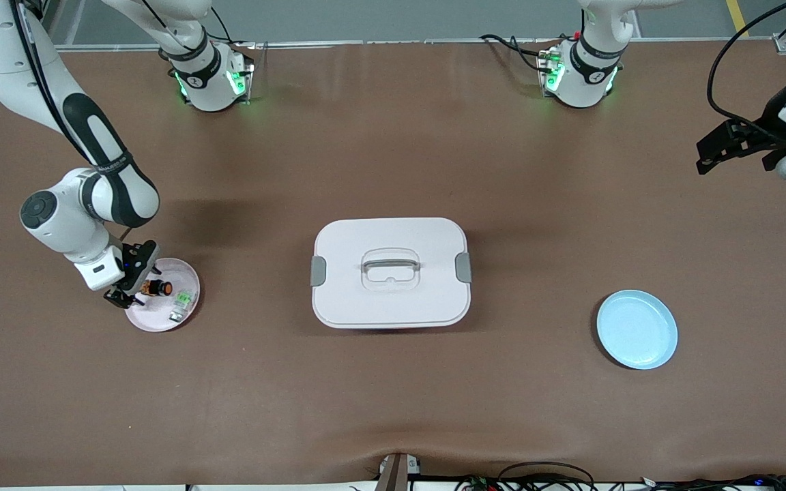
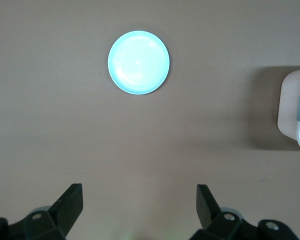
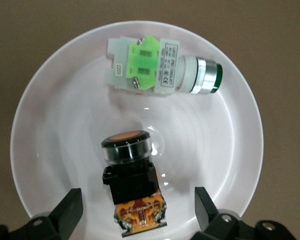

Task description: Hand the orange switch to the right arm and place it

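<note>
Right claw (image 3: 135, 212): fingers spread wide, gripping nothing. The two black fingers (image 3: 67, 207) stand either side of the small black push-button switch with the round orange cap (image 3: 132, 185), clear of it on both flanks. The orange switch lies on its side in the shallow round pale pink plate (image 1: 185, 269), cap toward the plate's middle, contact block between the fingers. Beside it on the same plate, apart from it, lies the green-and-white switch with a metal collar (image 3: 160, 67).

The pink plate sits on the brown counter (image 1: 393, 395) at the right arm's end, near the counter's edge, with bare surface all around it. The white rectangular lidded box with grey latches (image 1: 391, 271) occupies the counter's middle, well apart from the plate.

Right arm (image 1: 89, 198): reaches from its base, elbow bent, wrist tilted down over the plate.

Left claw (image 2: 140, 207): fingers wide apart, holding nothing, raised over bare counter at the left arm's end. The round light blue plate (image 1: 636, 329) lies below it, nearer the front camera. The left arm waits.
</note>
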Tool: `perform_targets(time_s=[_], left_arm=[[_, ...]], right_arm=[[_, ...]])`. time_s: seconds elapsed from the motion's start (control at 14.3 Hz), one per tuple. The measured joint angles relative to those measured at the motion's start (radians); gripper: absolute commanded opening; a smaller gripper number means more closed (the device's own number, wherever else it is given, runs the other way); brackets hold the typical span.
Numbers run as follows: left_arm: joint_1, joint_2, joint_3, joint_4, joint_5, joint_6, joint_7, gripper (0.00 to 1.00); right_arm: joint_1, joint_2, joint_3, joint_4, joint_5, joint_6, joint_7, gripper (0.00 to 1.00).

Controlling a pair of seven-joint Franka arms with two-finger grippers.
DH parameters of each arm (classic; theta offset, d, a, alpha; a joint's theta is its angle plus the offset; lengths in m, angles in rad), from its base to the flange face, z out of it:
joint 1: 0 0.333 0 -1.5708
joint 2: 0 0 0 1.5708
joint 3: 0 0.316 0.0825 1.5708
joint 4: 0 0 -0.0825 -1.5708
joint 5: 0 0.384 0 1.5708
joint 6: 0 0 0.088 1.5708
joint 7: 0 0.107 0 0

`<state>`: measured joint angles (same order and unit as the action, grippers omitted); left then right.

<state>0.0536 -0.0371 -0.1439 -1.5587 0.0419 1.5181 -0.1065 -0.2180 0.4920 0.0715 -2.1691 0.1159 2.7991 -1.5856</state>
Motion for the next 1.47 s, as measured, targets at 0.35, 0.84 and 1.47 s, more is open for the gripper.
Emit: perform_targets(time_s=[0.35,0.84,1.47], left_arm=[[0.0,0.0,0.0,0.0,0.0,-0.003,0.0,1.0],[0.0,-0.003,0.0,0.0,0.0,-0.022,0.0,1.0],[0.009,-0.003,0.003,0.0,-0.03,-0.027,0.033,1.0]], right_arm=[[-0.001,-0.018,0.003,0.153,0.018,-0.268,0.0,1.0],[-0.006,-0.054,0.001,0.444,0.02,-0.703,0.218,1.0],[0.003,-0.175,0.012,0.595,-0.012,-0.974,0.869,1.0]])
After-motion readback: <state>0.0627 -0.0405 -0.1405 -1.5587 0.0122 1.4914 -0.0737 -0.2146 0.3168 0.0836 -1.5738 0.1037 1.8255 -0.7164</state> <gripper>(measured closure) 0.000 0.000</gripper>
